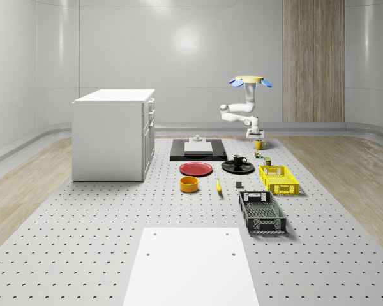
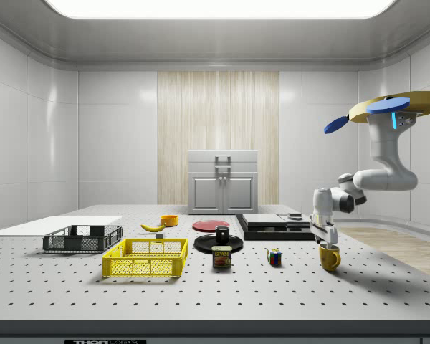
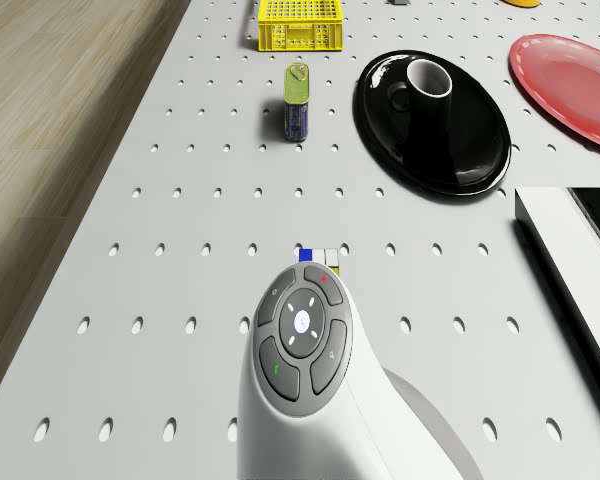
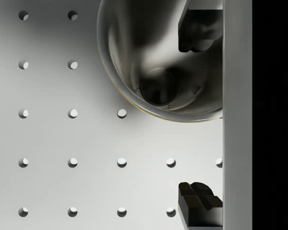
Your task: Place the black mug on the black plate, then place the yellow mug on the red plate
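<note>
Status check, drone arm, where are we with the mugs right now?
Drone hovering, gripper open right over yellow mug, one finger inside the rim. Black mug already on black plate. Red plate bare.

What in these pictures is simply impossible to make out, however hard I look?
- Yellow mug: wrist view, cut off by the top edge, so its handle cannot be placed.
- Coloured cube: drone view, mostly hidden behind the arm.
- Can: side view, label too small to read.
- Tool: side view, under the hovering drone at that view's right; contact with the mug too small to judge.
</note>
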